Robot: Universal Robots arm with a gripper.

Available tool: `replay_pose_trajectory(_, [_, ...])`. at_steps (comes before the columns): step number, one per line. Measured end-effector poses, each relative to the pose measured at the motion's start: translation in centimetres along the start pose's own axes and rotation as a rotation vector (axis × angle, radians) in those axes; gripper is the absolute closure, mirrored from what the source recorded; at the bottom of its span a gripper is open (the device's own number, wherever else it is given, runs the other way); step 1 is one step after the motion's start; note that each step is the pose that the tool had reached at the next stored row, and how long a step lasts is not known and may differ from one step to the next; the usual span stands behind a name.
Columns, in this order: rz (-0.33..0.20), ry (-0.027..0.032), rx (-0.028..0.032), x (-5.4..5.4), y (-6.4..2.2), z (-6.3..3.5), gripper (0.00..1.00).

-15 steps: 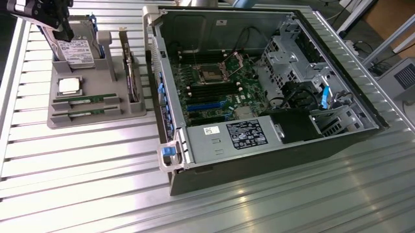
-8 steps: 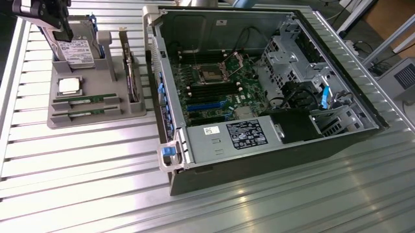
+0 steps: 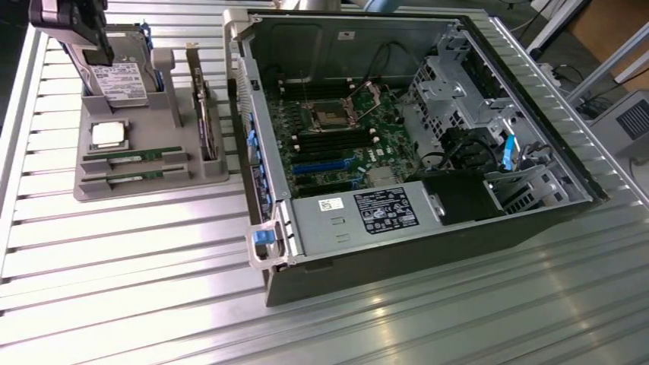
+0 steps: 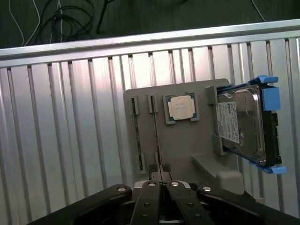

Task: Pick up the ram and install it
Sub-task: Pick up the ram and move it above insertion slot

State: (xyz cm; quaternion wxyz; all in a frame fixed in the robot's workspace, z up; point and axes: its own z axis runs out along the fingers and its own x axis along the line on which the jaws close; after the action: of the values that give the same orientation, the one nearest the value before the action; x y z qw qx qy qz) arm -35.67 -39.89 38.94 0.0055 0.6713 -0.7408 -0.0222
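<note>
1 grey tray (image 3: 167, 114) sits on the ribbed metal worktop (image 3: 121, 258) near the edge on the exterior view's left. 1 open computer case (image 3: 385, 262) stands just beside it. The tray carries 5 parts. 2 of them are ram sticks, standing on edge and parallel in slots along 1 edge of the tray. The outer ram stick (image 3: 135, 176) (image 4: 136, 136) is at the edge itself, and the inner ram stick (image 3: 135, 157) (image 4: 155, 136) is just beside it. 1 square processor chip (image 3: 109, 134) lies next to the inner stick. 1 hard drive (image 3: 121, 80) in a blue frame stands at the opposite edge. 1 expansion card (image 3: 208, 125) stands upright along the edge nearest the case. The 1 gripper (image 3: 99, 53) (image 4: 161, 183) hangs above the hard drive end of the tray, its 2 fingers clenched together and grasping nothing.
</note>
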Motion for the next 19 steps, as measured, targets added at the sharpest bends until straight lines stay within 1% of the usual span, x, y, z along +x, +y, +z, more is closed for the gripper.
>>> replay_pose_trajectory(4, [-0.041,0.0016,-0.0009,0.00,0.00,0.01,0.90])
replay_pose_trajectory(5, [-0.076,0.0031,-0.0016,0.00,0.00,0.02,0.90])
replay_pose_trajectory(7, [-0.116,0.0049,-0.0025,0.00,0.00,0.02,0.90])
replay_pose_trajectory(12, [-0.115,0.0050,-0.0025,0.03,0.00,0.02,0.90])
replay_pose_trajectory(16, [-0.116,0.0049,-0.0025,0.09,-0.01,0.02,0.64])
replay_pose_trajectory(19, [-0.116,0.0056,-0.0027,0.09,-0.01,0.06,0.64])
